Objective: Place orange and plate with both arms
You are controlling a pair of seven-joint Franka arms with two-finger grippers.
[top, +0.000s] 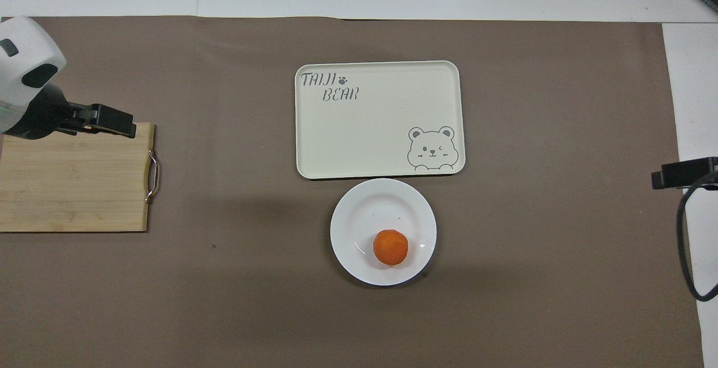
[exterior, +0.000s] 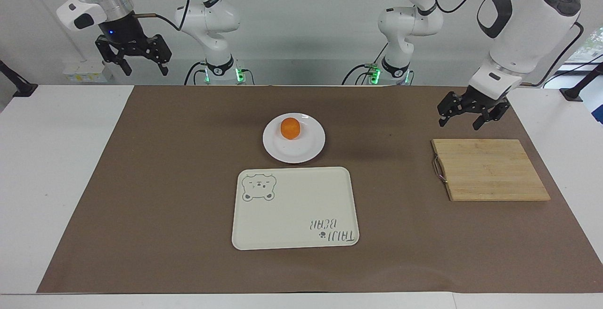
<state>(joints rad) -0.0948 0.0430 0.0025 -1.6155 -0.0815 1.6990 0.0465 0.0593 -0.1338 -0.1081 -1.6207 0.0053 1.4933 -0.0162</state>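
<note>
Brown paper mat (exterior: 165,182) carries the cream rectangular bear tray (exterior: 294,207), just beside it and nearer the robots the round glossy white plate (exterior: 308,146), small bright orange (exterior: 290,128) resting on it. Left gripper (exterior: 471,117) hangs over the mat beside the bamboo board (exterior: 490,170), fingers spread, empty. Right gripper (exterior: 134,57) waits raised off the mat, spread, empty. Placing looks done; next probably only parking the arms.

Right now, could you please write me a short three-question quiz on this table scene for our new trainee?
1. True or false: the orange lies on the plate.
2. Which is nearer to the robots: A the tray, B the plate?
3. Fill in: the left gripper, open and empty, hangs near the wooden ___, while the right gripper waits raised.

Key: 1 true; 2 B; 3 board.
</note>
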